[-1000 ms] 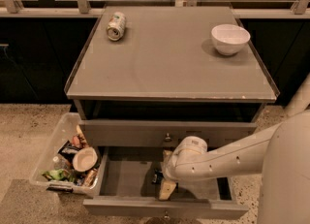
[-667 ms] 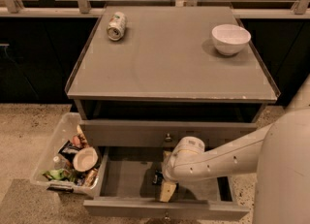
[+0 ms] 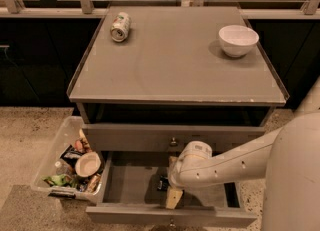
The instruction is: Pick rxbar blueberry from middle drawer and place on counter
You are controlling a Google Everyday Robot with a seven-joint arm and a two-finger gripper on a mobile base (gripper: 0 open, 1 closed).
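The middle drawer (image 3: 130,182) is pulled out under the counter (image 3: 175,65). A small dark rxbar blueberry (image 3: 162,183) lies on the drawer floor near the middle, partly hidden by the arm. My gripper (image 3: 172,180) is down inside the drawer, pointing nearly straight down at the bar. It is open, with one tan finger (image 3: 173,198) in front of the bar and the other behind it. I cannot tell whether the fingers touch the bar.
A green-white can (image 3: 120,26) lies on its side at the counter's back left. A white bowl (image 3: 238,40) stands at the back right. A clear bin of snacks (image 3: 55,155) sits on the floor left of the drawer. My white arm (image 3: 240,162) crosses the drawer's right half.
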